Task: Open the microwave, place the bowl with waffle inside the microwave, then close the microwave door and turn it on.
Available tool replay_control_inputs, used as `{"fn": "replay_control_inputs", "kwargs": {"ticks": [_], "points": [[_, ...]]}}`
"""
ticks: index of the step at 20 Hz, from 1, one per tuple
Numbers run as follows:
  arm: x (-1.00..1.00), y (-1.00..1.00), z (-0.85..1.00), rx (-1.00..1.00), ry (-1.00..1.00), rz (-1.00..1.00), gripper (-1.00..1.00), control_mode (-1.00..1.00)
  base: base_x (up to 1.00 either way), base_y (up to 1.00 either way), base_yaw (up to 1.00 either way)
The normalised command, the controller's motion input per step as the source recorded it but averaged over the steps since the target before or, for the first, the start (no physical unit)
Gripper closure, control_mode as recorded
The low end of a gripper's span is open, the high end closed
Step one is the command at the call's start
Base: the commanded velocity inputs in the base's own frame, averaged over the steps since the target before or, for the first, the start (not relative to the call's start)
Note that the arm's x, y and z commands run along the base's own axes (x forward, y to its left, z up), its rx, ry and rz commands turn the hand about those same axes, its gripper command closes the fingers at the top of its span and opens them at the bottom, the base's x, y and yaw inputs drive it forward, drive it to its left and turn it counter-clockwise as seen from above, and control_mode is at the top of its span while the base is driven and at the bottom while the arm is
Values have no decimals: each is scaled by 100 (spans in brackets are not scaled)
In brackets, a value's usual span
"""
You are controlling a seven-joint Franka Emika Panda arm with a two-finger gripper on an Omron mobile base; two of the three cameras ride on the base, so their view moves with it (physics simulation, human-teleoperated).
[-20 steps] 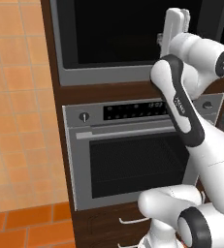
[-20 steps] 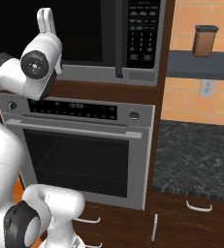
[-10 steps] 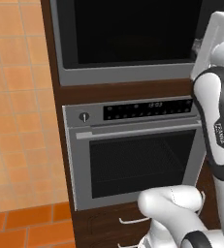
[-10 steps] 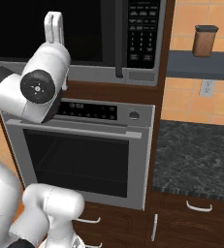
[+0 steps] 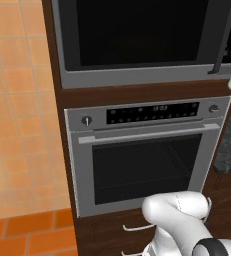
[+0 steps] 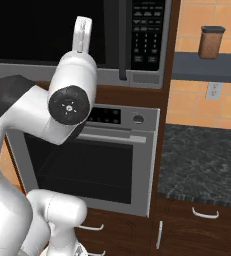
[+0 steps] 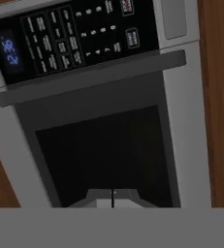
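Note:
The microwave (image 5: 137,80) fills the top of the wall cabinet. The microwave door (image 6: 37,30), black glass in a grey frame, is shut. Its dark vertical handle (image 6: 122,40) runs beside the keypad (image 6: 147,35). My gripper (image 7: 112,197) is shut with nothing in it and faces the door glass from a short distance. In the rolled hand view the handle (image 7: 89,80) crosses the picture below the keypad (image 7: 84,38). In the right base view my white hand (image 6: 82,32) stands upright before the glass, left of the handle. The bowl with waffle is out of view.
An oven (image 5: 147,165) with round knobs and a horizontal bar sits under the microwave, with drawers below it. A dark stone counter (image 6: 202,155) lies to the right, and a brown canister (image 6: 210,42) stands on a shelf above it. Orange tiles (image 5: 17,125) cover the left wall.
The arm has swung right across the microwave front. In the left base view it has slid to the right edge. In the right base view the hand has moved closer to the handle. The jaws stayed shut.

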Motion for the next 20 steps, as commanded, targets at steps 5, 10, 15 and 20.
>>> {"fn": "replay_control_inputs", "kwargs": {"ticks": [5, 10, 15, 20], "points": [[0, -60, -41, 0, 0, 1, 100, -100, 0, 0, 0], [2, -63, -33, 0, 0, 2, 100, -100, 0, 0, 0], [36, -25, -9, 0, 0, 0, 100, -100, 0, 0, 0], [57, -1, -3, 0, 0, 0, 100, -100, 0, 0, 0]]}}
